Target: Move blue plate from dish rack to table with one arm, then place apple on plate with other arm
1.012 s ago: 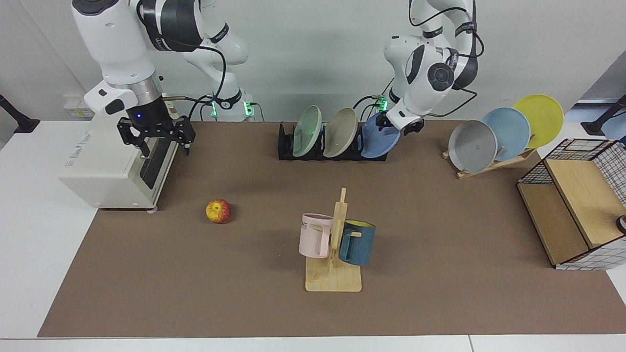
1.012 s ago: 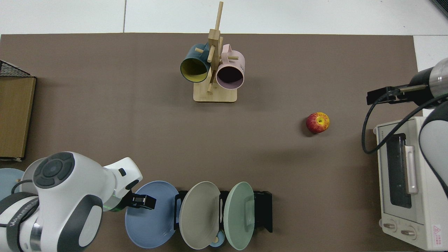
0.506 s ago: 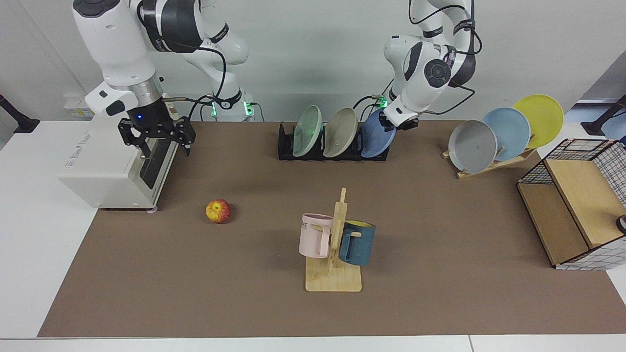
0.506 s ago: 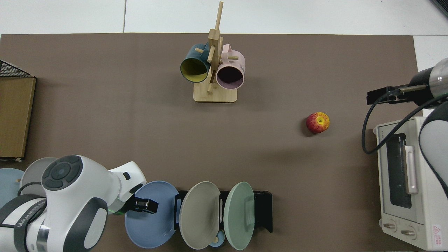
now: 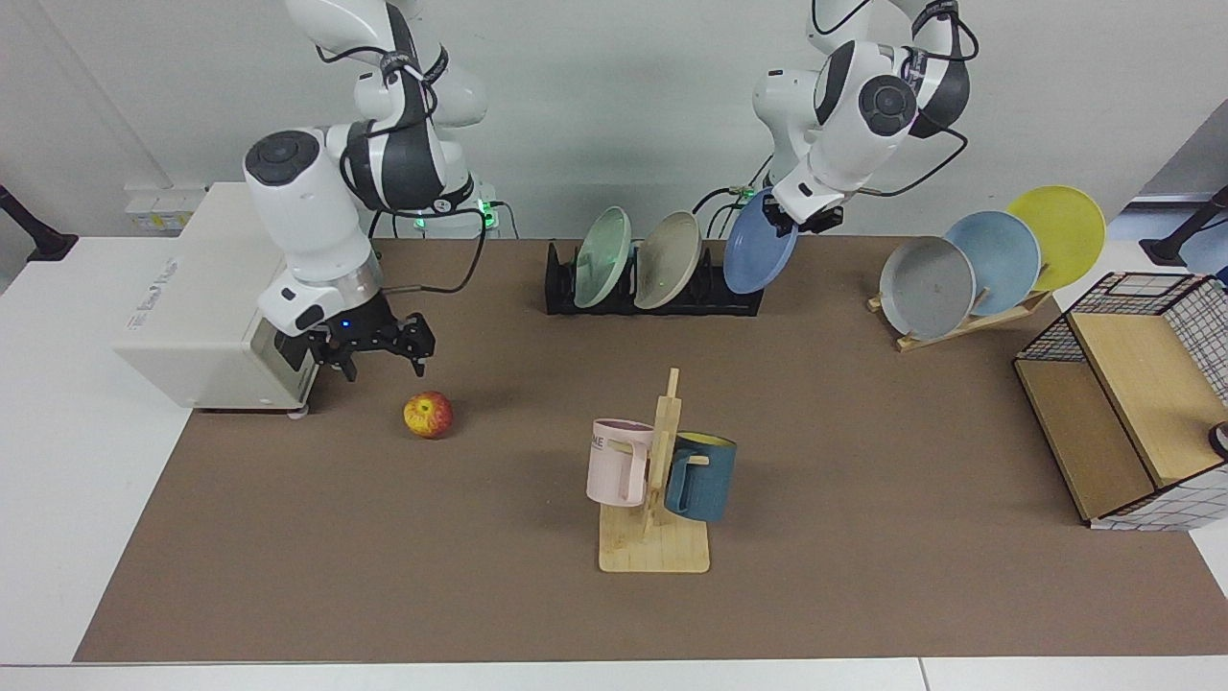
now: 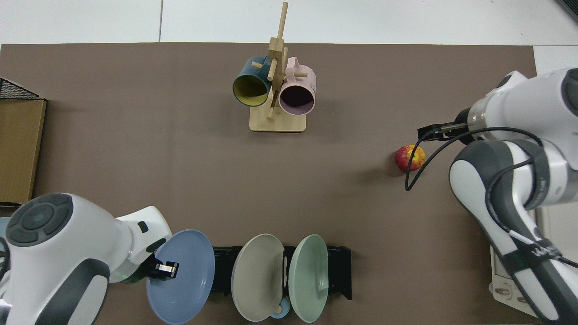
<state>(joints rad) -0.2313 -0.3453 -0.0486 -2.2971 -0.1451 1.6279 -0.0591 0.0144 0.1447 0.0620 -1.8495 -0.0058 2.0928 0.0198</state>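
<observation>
Periwinkle blue plate (image 5: 760, 255); red-yellow apple (image 5: 428, 415).

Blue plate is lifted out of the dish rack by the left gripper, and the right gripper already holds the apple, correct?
Not quite. In the facing view the right gripper hovers open beside the apple, which sits on the table. The left gripper does hold the blue plate clear of the dish rack.

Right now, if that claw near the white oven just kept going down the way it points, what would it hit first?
Probably the brown table just beside the apple; the open right gripper hangs slightly off it, though depth is unclear.
</observation>
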